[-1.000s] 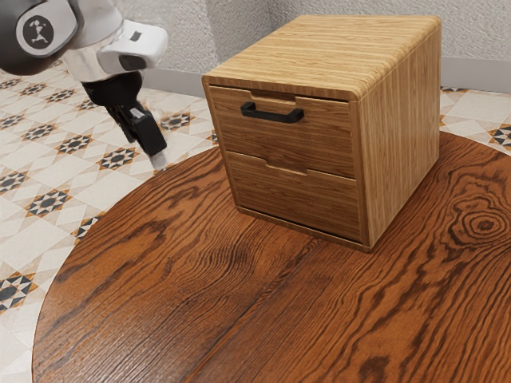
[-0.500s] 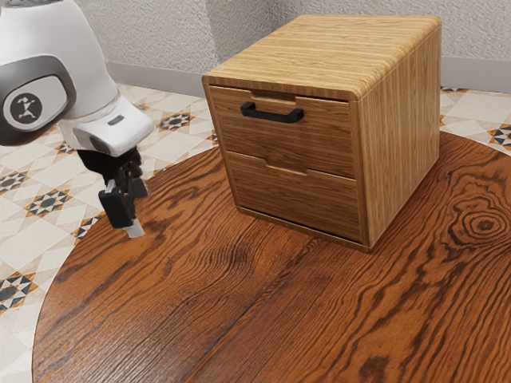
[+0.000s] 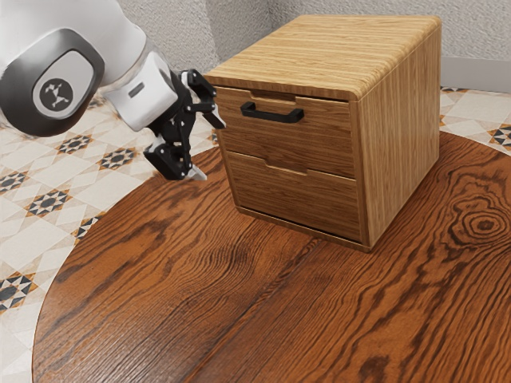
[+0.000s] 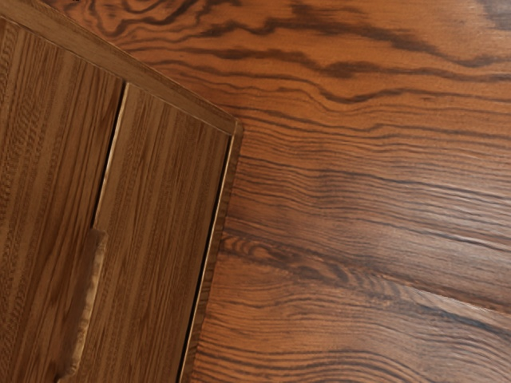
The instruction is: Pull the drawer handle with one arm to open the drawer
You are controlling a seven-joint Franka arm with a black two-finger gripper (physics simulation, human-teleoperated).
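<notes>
A light wooden cabinet (image 3: pixel 351 56) with two drawers stands at the back of the round table (image 3: pixel 239 303). The top drawer (image 3: pixel 319 144) carries a black bar handle (image 3: pixel 272 114), and its front sits flush with the cabinet. My gripper (image 3: pixel 206 146) hangs at the exterior view's left of the cabinet's front corner, open, its fingers (image 3: pixel 214 118) spread wide with nothing between them. It sits a little left of and slightly below the handle, without touching it. In the wrist view, the drawer fronts (image 4: pixel 160 239) meet the dark table top (image 4: pixel 359 199).
The lower drawer (image 3: pixel 291 195) has no bar handle, just a cut-out at its top edge, and sits flush too. The table's near half is bare dark wood. A patterned tile floor (image 3: pixel 48 183) lies beyond the table's edge at the exterior view's left.
My hand has swung up and toward the exterior view's right, from low over the table's left edge to beside the cabinet's front corner. It has turned toward the drawers, and the fingers now stand apart.
</notes>
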